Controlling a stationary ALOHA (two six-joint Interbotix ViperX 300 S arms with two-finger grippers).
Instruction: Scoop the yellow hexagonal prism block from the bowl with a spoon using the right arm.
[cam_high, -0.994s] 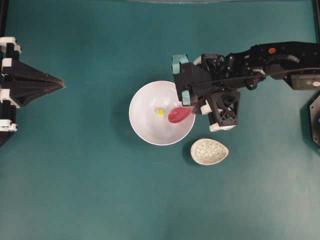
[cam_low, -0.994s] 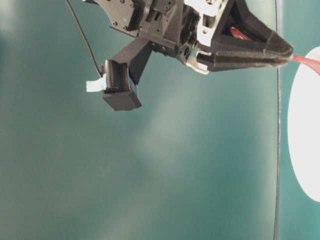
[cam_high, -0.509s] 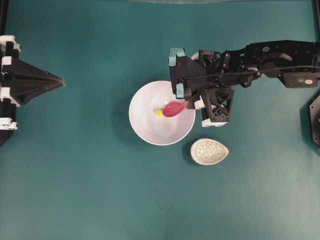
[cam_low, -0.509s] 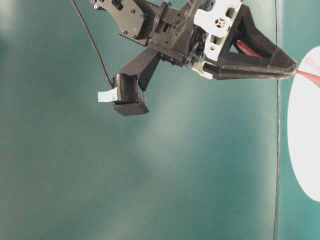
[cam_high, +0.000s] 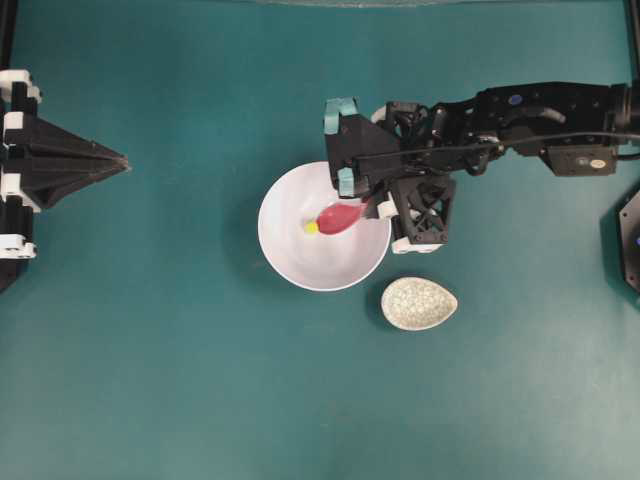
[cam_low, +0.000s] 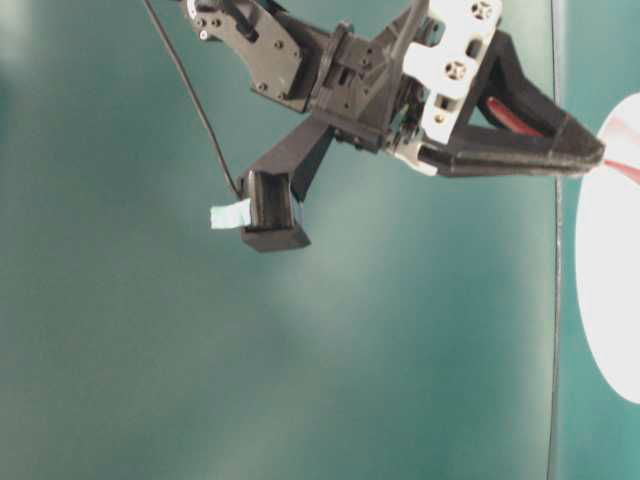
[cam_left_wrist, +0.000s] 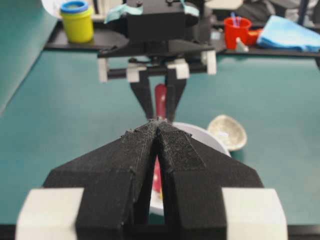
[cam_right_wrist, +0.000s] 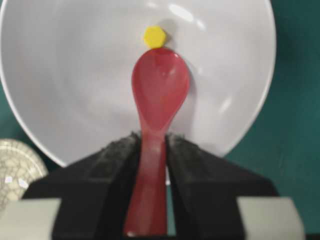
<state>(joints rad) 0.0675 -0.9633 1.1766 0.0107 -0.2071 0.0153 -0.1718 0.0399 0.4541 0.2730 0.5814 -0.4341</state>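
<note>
Where the right wrist view looks down its own jaws, the right gripper (cam_right_wrist: 151, 150) is clamped on the handle of the spoon (cam_right_wrist: 159, 95), a glossy red-pink spoon with an oval scoop lying hollow-up inside the bowl (cam_right_wrist: 60, 90). At the scoop's tip, at twelve o'clock from it, sits the yellow hexagonal prism block (cam_right_wrist: 154, 37), tiny and bright, six-sided on its upper face, touching or nearly touching the tip and far smaller than the scoop. It rests on the bowl's white inner floor, near the middle.

Counted: one spoon, one block, one bowl, one speckled spoon rest (cam_high: 419, 303), two grippers. From overhead the rest lies at about four o'clock from the bowl, just apart from its rim. The left gripper (cam_high: 122, 163) sits well away at the bowl's nine o'clock, its fingers pressed together to a point and holding nothing.

The table (cam_high: 200, 380) is a plain teal mat. Beyond its far edge the left wrist view shows a yellow tub with a blue lid (cam_left_wrist: 76, 21), a red cup (cam_left_wrist: 236, 32) and a blue cloth (cam_left_wrist: 290, 33).
</note>
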